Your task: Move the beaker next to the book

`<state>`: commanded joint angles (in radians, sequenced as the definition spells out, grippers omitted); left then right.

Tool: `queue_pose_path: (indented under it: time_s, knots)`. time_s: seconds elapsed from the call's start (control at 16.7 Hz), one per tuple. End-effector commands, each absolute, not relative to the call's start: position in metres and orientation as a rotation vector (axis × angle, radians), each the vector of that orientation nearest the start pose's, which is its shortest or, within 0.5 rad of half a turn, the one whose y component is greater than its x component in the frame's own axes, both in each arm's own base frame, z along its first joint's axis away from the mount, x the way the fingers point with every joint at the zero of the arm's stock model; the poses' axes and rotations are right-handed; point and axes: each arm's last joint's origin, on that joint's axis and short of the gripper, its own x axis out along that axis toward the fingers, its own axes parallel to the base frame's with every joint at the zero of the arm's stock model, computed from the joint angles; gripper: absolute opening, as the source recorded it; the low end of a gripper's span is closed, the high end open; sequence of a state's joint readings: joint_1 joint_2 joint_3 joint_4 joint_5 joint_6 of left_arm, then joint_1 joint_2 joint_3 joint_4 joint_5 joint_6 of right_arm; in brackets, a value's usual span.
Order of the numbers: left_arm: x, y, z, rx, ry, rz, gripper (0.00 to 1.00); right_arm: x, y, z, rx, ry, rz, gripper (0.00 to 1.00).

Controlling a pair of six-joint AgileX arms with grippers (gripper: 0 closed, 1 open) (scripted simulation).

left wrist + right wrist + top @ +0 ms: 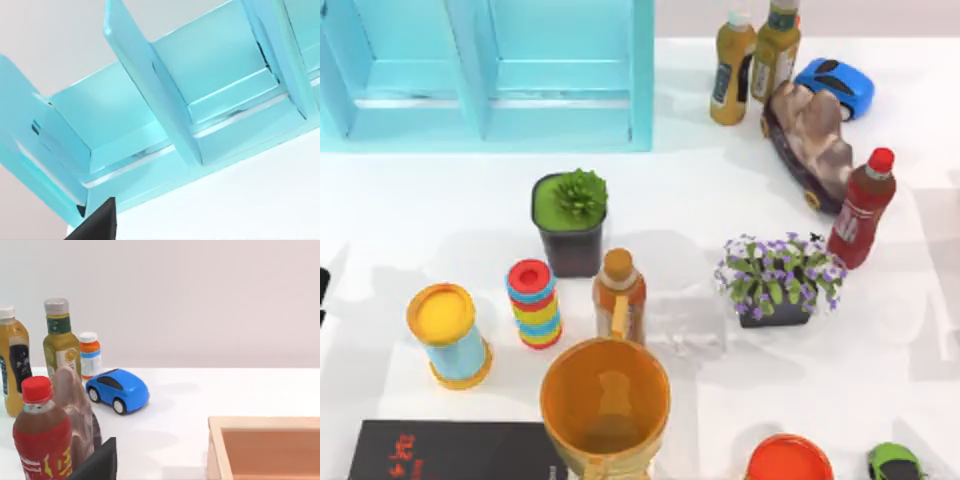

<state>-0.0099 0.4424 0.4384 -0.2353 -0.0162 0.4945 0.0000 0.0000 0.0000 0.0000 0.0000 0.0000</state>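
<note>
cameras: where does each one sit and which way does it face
Top view: above the table, looking down on the orange translucent beaker beside the flat black book with red markings; dark slivers at the left edge.
Left wrist view: on the left arm, facing the light-blue shelf unit; a dark pincer part at the bottom.
Right wrist view: on the right arm, facing the blue toy car and red-capped bottle; a dark pincer part too.
Shared: top and left wrist show the shelf; top and right wrist the car and bottle.
</note>
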Motion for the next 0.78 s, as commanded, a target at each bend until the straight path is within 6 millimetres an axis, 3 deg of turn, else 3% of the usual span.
queue_pose_path:
  time_s: [0.18, 0.3, 0.54, 0.78]
  knots:
    - [0.161, 0.004, 0.265, 0.731, 0.497, -0.15, 1.0, 0.106, -0.001, 0.16, 0.0, 0.0, 0.0, 1.0]
    - [0.188, 0.01, 0.265, 0.876, 0.701, -0.272, 1.0, 0.106, -0.001, 0.16, 0.0, 0.0, 0.0, 1.0]
    - [0.241, 0.03, 0.248, 1.066, 1.069, -0.635, 1.0, 0.106, -0.001, 0.16, 0.0, 0.0, 0.0, 1.0]
    - [0.282, 0.058, 0.225, 1.123, 1.256, -1.011, 1.0, 0.106, -0.001, 0.16, 0.0, 0.0, 0.0, 1.0]
